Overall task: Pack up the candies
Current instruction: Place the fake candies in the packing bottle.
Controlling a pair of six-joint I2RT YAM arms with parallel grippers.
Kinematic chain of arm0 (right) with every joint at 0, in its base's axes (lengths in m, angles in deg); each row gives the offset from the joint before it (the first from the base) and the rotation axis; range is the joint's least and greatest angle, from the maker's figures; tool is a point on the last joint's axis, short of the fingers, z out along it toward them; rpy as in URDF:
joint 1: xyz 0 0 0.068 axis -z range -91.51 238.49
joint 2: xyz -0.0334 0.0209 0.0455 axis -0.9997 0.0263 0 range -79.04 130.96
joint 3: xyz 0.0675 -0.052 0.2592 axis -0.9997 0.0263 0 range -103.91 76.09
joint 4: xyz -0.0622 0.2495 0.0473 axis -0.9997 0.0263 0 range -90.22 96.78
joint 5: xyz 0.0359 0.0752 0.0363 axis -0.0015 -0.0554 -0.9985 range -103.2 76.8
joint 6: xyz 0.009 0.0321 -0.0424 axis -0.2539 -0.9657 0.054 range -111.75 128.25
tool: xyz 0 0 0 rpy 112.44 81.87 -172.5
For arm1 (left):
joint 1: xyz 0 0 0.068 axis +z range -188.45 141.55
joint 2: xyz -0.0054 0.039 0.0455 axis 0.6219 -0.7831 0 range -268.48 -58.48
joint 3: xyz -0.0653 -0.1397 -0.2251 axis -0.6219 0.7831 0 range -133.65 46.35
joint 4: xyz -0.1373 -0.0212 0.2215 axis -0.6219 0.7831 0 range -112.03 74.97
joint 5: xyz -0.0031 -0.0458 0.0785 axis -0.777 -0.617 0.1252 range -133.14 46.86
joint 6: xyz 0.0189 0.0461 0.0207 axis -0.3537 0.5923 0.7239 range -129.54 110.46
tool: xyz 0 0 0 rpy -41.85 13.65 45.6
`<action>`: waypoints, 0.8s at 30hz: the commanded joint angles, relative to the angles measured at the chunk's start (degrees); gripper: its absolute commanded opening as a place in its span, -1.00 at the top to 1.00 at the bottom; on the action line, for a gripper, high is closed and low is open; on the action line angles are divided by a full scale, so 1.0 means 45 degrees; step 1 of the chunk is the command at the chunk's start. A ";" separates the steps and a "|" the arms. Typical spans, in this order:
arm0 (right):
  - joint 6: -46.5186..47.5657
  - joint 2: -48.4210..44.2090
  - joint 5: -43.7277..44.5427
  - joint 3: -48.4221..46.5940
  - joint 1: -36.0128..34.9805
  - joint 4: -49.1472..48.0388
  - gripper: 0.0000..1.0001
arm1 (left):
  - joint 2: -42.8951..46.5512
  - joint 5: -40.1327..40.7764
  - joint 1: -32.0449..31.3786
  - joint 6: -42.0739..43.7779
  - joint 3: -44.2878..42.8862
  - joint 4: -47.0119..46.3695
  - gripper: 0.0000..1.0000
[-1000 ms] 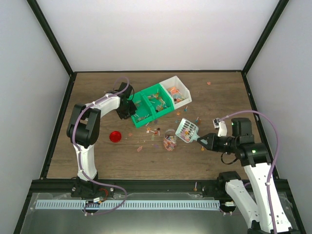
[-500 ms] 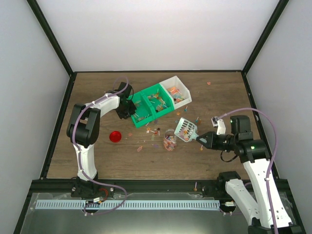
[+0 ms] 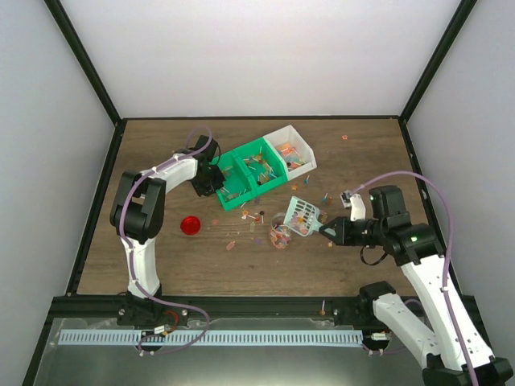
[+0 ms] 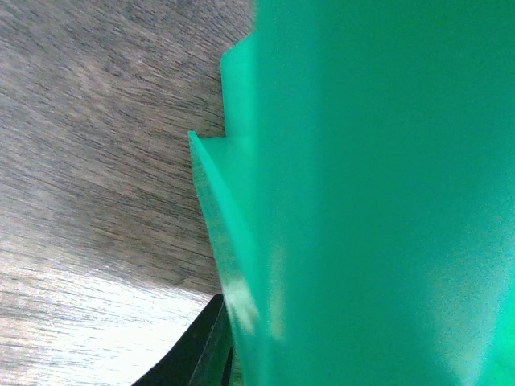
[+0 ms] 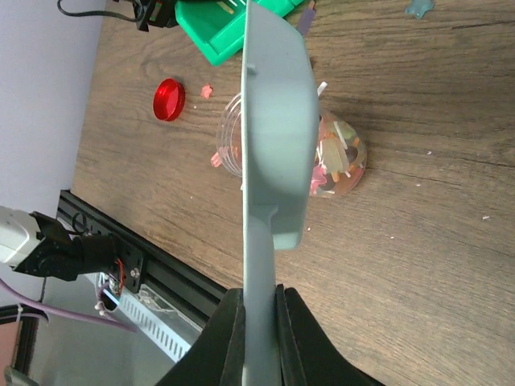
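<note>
The candies fill a clear jar at mid-table and lie loose around it; more sit in the green bin and the white bin. My right gripper is shut on the handle of the pale blue-green scoop, whose head hangs at the jar's right rim. In the right wrist view the scoop is edge-on above the jar, with the gripper clamping its handle. My left gripper holds the green bin's left end; the bin wall fills the left wrist view.
A round red lid lies left of the jar and also shows in the right wrist view. Stray candies lie near the far right and right of the bins. The table's black front rail runs along the near edge.
My right gripper has carried the scoop left and a little toward the jar, so its head now hangs at the jar's rim. The left arm and the bins have not moved.
</note>
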 commanded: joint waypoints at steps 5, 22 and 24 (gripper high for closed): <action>-0.0530 0.0217 0.1546 -0.0938 -0.1050 -0.0260 0.99 | -0.0166 -0.0092 0.0047 0.0119 -0.0258 0.0445 0.59; -0.0446 0.0728 0.2367 -0.1625 -0.1689 0.0300 0.99 | -0.0192 -0.0118 0.0119 0.0147 -0.0239 0.0429 0.59; -0.0471 0.0833 0.2517 -0.1741 -0.1854 0.0347 0.99 | -0.0210 -0.0122 0.0123 0.0163 -0.0240 0.0426 0.59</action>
